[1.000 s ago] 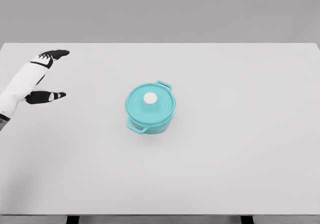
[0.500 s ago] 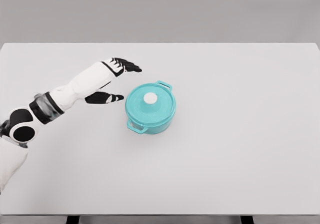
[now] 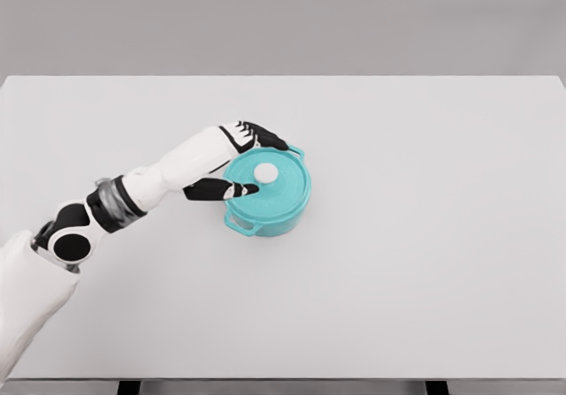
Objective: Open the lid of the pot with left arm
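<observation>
At the bottom edge of the frame the front rim of the white table (image 3: pixel 371 324) cuts off two dark legs, of which only stubs show. In the lower left corner the left arm (image 3: pixel 133 196) comes in, its shoulder cropped by the frame edge, and runs up and to the right across the tabletop. The left hand (image 3: pixel 237 161) sits at the left side of the teal pot (image 3: pixel 265 196), just left of the frame's middle. Its fingers are spread and hold nothing: the thumb (image 3: pixel 221 188) lies over the lid's left edge, pointing toward the white knob (image 3: pixel 265 173), while the other fingers (image 3: pixel 263 135) reach over the far rim. Whether any fingertip touches the lid (image 3: pixel 279 192) is hard to make out. The lid sits closed on the pot. One handle shows at the near left, another at the far right. Beyond the table's far edge is plain grey wall.
</observation>
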`<state>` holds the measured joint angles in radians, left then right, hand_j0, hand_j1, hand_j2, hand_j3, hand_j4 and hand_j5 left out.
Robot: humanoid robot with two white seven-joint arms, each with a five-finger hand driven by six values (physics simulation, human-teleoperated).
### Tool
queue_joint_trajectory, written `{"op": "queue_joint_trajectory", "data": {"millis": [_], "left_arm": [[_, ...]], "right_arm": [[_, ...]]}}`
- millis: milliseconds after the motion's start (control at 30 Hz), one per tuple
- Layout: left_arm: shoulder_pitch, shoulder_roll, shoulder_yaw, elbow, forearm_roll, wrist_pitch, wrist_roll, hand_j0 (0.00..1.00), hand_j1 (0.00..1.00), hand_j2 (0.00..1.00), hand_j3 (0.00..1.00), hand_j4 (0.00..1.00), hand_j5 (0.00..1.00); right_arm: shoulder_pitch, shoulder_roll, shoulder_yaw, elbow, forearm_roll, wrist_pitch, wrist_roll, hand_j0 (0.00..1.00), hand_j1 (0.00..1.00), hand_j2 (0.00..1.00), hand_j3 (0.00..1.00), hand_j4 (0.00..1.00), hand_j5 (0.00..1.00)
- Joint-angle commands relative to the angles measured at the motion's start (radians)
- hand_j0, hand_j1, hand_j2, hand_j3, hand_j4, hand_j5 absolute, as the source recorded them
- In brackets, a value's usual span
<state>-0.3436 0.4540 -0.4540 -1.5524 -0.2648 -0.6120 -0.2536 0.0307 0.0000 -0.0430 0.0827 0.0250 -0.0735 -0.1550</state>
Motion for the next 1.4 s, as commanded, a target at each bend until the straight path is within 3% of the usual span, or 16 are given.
{"op": "queue_joint_trajectory", "data": {"millis": [0,167,267,533,633,1367], "left_arm": [[0.0,0.0,-0.017,-0.001,0.044,0.001,0.001,0.79,0.79,0.79,0.79,0.79,0.79],[0.0,0.0,-0.051,0.002,0.087,0.001,0.001,0.8,0.8,0.8,0.8,0.8,0.8],[-0.002,0.002,-0.091,0.003,0.182,0.001,-0.001,0.8,0.8,0.8,0.8,0.8,0.8],[-0.003,0.011,-0.092,0.008,0.26,0.051,-0.006,0.81,0.81,0.81,0.81,0.81,0.81],[-0.021,0.015,-0.092,0.012,0.308,0.107,-0.082,0.81,0.81,0.81,0.81,0.81,0.81],[-0.046,0.003,-0.1,0.101,0.297,0.173,-0.087,0.79,0.79,0.79,0.79,0.79,0.79]], "right_arm": [[0.0,0.0,0.0,0.0,0.0,0.0,0.0,1.0,1.0,1.0,1.0,1.0,1.0],[0.0,0.0,0.0,0.0,0.0,0.0,0.0,1.0,1.0,1.0,1.0,1.0,1.0],[0.0,0.0,0.0,0.0,0.0,0.0,0.0,1.0,1.0,1.0,1.0,1.0,1.0],[0.0,0.0,0.0,0.0,0.0,0.0,0.0,1.0,1.0,1.0,1.0,1.0,1.0],[0.0,0.0,0.0,0.0,0.0,0.0,0.0,1.0,1.0,1.0,1.0,1.0,1.0],[0.0,0.0,0.0,0.0,0.0,0.0,0.0,1.0,1.0,1.0,1.0,1.0,1.0]]}}
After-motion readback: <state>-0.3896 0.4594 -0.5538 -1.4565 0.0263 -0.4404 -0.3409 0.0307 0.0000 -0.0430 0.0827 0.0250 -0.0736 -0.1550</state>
